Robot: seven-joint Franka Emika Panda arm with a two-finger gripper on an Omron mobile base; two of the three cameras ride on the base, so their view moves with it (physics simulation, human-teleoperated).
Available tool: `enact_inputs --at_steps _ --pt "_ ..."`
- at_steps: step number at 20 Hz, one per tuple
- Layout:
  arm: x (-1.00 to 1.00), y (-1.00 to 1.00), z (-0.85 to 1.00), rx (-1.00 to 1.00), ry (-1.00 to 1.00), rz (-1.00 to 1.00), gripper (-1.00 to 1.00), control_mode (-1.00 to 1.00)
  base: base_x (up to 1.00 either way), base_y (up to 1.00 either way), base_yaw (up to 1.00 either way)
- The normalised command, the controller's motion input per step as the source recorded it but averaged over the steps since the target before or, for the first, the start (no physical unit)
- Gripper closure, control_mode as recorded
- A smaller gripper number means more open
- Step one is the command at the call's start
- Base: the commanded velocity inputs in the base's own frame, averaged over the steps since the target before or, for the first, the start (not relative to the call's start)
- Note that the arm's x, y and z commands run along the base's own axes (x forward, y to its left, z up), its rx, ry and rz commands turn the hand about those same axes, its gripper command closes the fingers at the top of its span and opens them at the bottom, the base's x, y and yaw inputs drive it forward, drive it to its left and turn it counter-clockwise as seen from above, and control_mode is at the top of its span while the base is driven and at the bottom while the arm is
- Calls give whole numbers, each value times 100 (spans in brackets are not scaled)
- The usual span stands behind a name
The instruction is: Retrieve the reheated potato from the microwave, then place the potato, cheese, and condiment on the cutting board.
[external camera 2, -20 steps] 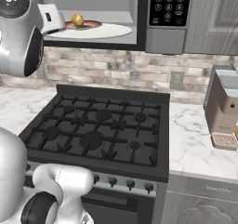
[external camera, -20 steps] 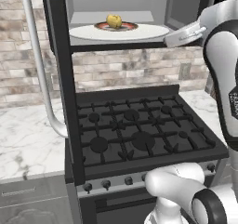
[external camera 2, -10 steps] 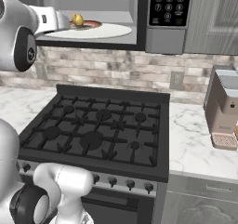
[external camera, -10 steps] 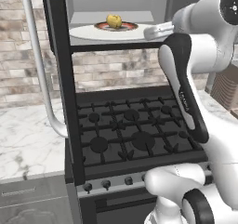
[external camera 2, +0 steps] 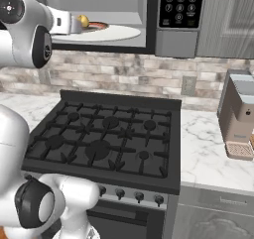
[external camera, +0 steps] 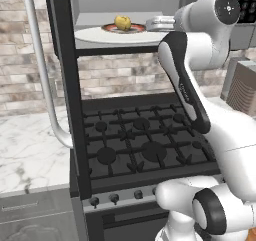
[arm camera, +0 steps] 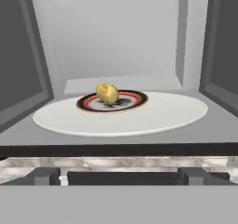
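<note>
A: Where is the potato (arm camera: 107, 93)?

B: One potato, on one small plate (arm camera: 132, 100), which sits on the white turntable (arm camera: 176, 111) inside the microwave (external camera: 125, 5). The door (external camera: 65, 85) stands open, so I think the reach is free.

A: And the gripper (external camera: 159, 23)?

B: Released, jaws wide and holding nothing, level with the turntable at the opening and facing the potato, probably for a straight approach.

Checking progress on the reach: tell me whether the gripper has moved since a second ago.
Yes. In the left base view the gripper has swung left toward the potato on the microwave's white plate.
</note>
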Motion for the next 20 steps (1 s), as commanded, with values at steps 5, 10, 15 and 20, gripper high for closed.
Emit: enact_inputs --at_steps 5,10,15,20 --pt "52 6 0 7 0 0 -100 -100 0 0 0" --pt "51 10 1 0 0 0 -100 -100 0 0 0" --pt "48 4 6 6 6 5 -100 -100 0 0 0" --pt "46 12 2 7 4 12 -100 -100 0 0 0"
